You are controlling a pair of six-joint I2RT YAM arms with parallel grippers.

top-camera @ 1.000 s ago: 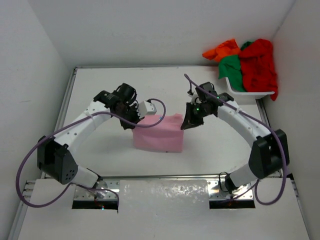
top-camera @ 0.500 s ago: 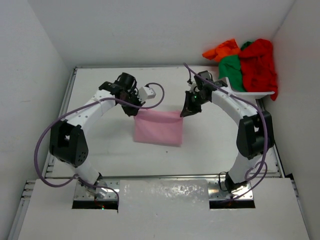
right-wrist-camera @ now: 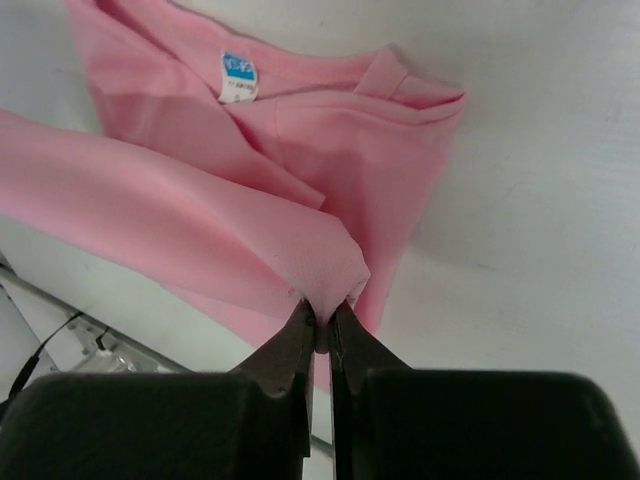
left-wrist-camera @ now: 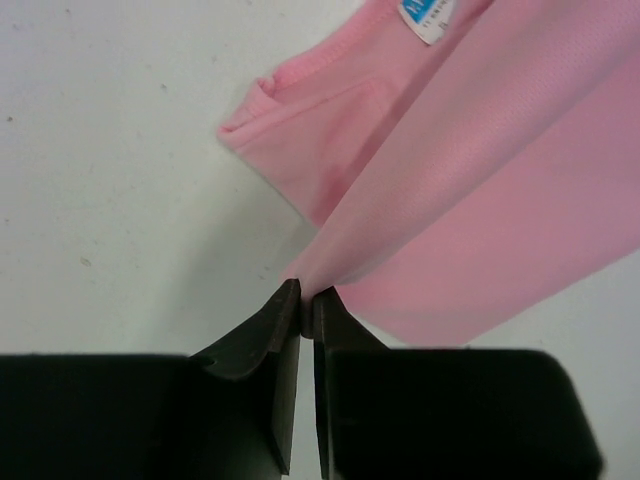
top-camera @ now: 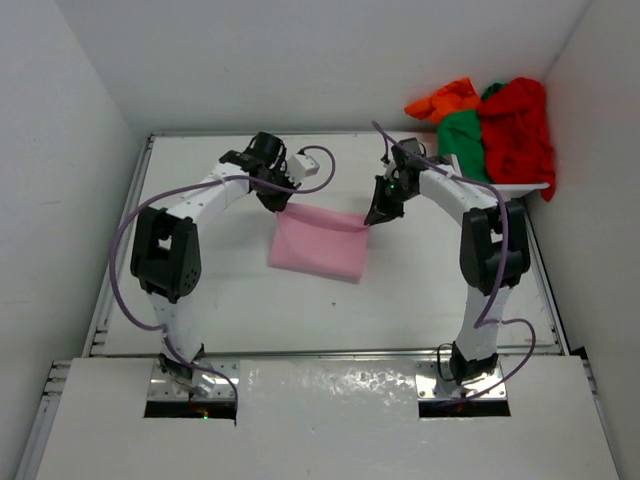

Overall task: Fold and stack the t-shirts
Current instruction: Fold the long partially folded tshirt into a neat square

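The light pink t-shirt (top-camera: pixel 318 243) lies partly folded at the table's middle, its far edge lifted between both grippers. My left gripper (top-camera: pixel 279 203) is shut on its far left corner; in the left wrist view (left-wrist-camera: pixel 305 295) the pink cloth (left-wrist-camera: pixel 480 200) fans out from the pinch. My right gripper (top-camera: pixel 373 218) is shut on its far right corner, seen pinched in the right wrist view (right-wrist-camera: pixel 322 312), with the collar label (right-wrist-camera: pixel 238 77) beyond. The red t-shirt (top-camera: pixel 518 130), green t-shirt (top-camera: pixel 462 140) and orange t-shirt (top-camera: pixel 445 100) are heaped at the back right.
A white basket (top-camera: pixel 500 185) at the back right holds the heap of shirts, close to the right arm. White walls close in the table on the left, back and right.
Both grippers have carried the pink shirt's gripped edge away from the arm bases toward the back of the table, shifting the whole shirt along with it.
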